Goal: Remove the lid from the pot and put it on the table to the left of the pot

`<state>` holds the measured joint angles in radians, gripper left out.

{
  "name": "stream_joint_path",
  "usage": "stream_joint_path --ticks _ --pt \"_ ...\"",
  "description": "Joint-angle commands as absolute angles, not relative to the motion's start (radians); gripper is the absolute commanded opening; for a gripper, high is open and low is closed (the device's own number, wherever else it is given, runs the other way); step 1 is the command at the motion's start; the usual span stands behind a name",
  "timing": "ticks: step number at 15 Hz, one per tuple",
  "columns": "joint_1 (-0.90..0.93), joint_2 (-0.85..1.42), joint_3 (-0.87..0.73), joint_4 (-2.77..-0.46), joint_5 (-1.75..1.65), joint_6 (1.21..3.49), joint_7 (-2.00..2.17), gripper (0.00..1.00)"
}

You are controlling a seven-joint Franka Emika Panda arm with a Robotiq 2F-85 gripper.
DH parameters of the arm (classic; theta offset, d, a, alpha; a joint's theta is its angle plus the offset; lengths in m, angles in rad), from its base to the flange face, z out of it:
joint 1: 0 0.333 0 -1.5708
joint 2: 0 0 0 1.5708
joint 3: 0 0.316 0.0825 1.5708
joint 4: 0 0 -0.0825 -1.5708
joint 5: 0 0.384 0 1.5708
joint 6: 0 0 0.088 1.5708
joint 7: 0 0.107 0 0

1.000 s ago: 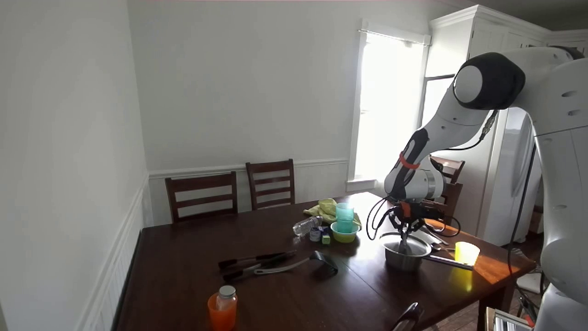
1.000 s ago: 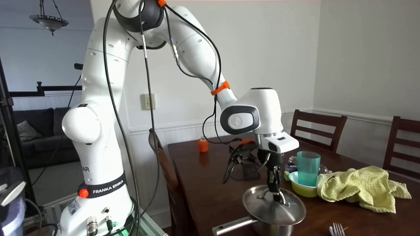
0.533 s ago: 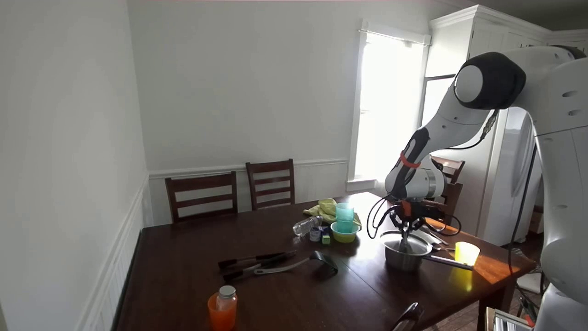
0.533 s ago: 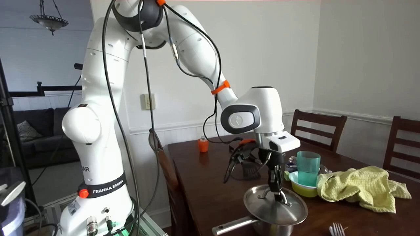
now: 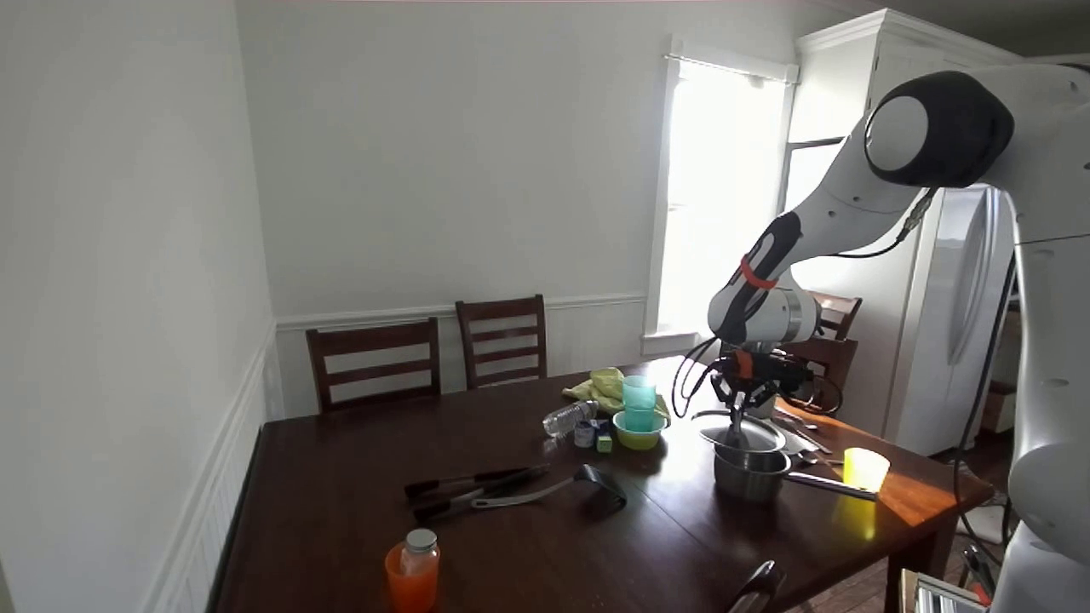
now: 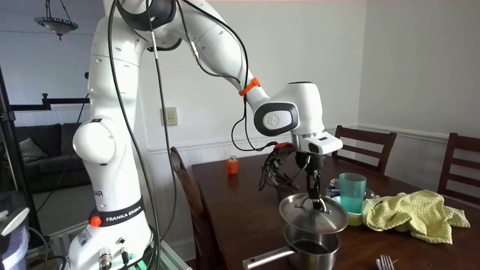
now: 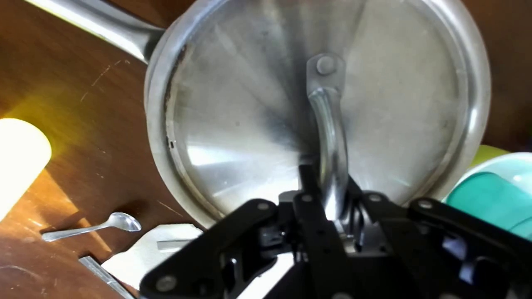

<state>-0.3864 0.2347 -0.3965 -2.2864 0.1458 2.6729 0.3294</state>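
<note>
"What's new?"
"The lid (image 6: 310, 220) has lifted off the pot (image 6: 315, 259); it hangs just above, the pot's inside showing on the near side."
"And the gripper (image 6: 317, 204)?"
"Narrow, pinching the lid's handle (image 7: 332, 141)."
"So?"
"Removal looks done; likely next, carry it left of the pot and down onto the table (image 6: 236, 206)."

Gleams dark brown across the surface (image 5: 341, 477); bears the upright pot (image 5: 751, 483), a yellow cup (image 5: 866, 469) nearby, a spoon (image 7: 123, 222), a fork (image 6: 385, 263), a bowl (image 5: 638, 440) beside a crumpled cloth (image 6: 416, 213), a bottle (image 5: 566, 420) on its side, black-handled utensils (image 5: 502, 473), an orange cup (image 6: 232, 167).
</note>
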Motion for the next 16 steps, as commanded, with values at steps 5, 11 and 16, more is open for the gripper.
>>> stream_joint_path --ticks 5,11,16 --pt "-0.272 0.107 -0.354 -2.371 0.088 2.656 0.325 0.04" --pt "-0.212 0.097 -0.295 -2.465 0.056 2.694 0.306 0.04" --pt "-0.201 0.133 -0.273 -2.482 0.063 2.705 0.311 0.15"
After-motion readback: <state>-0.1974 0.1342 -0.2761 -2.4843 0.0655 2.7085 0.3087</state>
